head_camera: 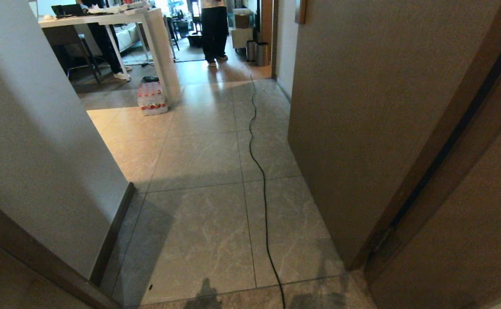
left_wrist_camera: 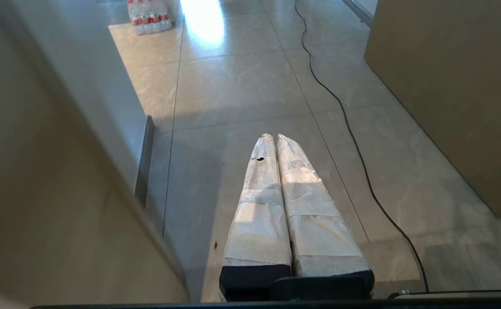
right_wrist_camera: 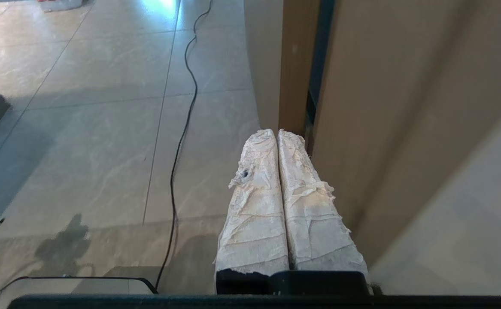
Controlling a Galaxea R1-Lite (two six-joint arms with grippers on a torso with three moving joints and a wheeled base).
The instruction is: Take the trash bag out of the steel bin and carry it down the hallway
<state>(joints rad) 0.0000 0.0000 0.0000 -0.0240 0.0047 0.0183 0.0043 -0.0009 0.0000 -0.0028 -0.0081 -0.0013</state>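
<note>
The hallway (head_camera: 207, 206) runs ahead with grey-beige floor tiles between pale walls. At its far end two small steel bins (head_camera: 256, 52) stand side by side against the right wall; I cannot tell which is the task's steel bin. The trash bag is out of view. Neither arm shows in the head view. My left gripper (left_wrist_camera: 274, 136) hangs over the floor tiles, its white-wrapped fingers pressed together and holding nothing. My right gripper (right_wrist_camera: 276, 131) is shut and empty too, close to a brown door frame (right_wrist_camera: 295, 64).
A black cable (head_camera: 264, 189) snakes along the floor down the hallway. A pack of water bottles (head_camera: 151, 98) sits by the leg of a white table (head_camera: 156, 38) at the far left. A person (head_camera: 214, 30) stands beyond, near the bins. Walls close in on both sides.
</note>
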